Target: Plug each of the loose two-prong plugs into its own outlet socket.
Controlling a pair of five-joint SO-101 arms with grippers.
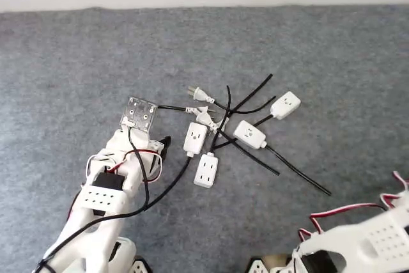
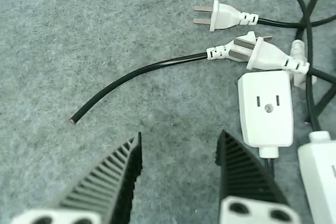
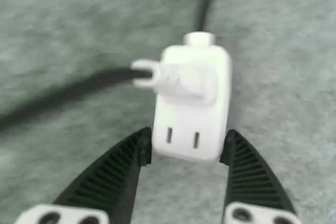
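My left gripper [image 2: 180,135], spread and holding nothing, hangs over bare carpet [image 2: 79,35]. The nearest loose plug [image 2: 262,53] lies ahead of it, offset toward one side, its long axis crosswise to my line of approach; I judge this arm the nearer for it. My right gripper [image 3: 189,131], also spread, frames an outlet socket [image 3: 191,103] just ahead, slots facing the gripper; whether they touch I cannot tell.

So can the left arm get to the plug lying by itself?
Probably yes. The left gripper is open and faces it; the two-prong plug lies on its own, with just carpet and one black cable between.
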